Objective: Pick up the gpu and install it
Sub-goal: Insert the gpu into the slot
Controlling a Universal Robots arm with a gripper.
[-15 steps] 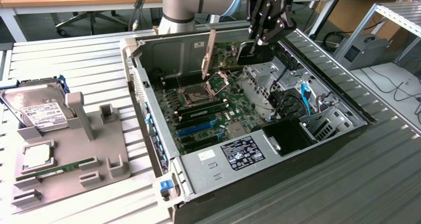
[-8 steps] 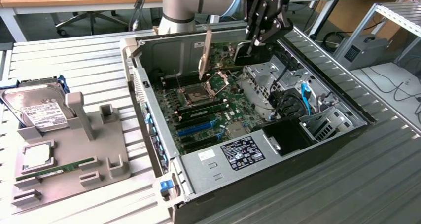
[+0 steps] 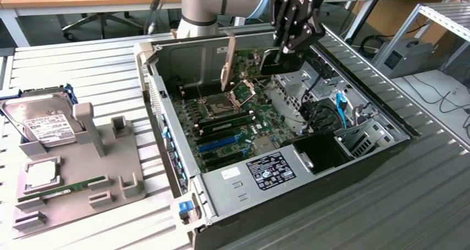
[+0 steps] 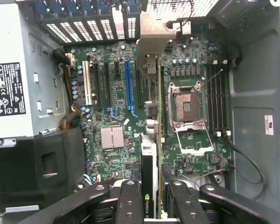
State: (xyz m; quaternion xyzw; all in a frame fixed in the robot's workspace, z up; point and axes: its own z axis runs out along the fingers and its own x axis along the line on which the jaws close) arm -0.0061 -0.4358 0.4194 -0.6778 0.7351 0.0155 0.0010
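The gpu (image 4: 149,179) hangs on edge, pinched between the partly closed fingers of the tool (image 4: 151,205); beneath the tool lies the motherboard (image 4: 114,116) in the open computer case (image 3: 220,186); seating well probably needs the card's edge parallel to a slot, with its bracket (image 4: 154,32) at the rear wall.

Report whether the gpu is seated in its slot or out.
Out: the gripper holds the gpu on edge, raised above the motherboard inside the open case.
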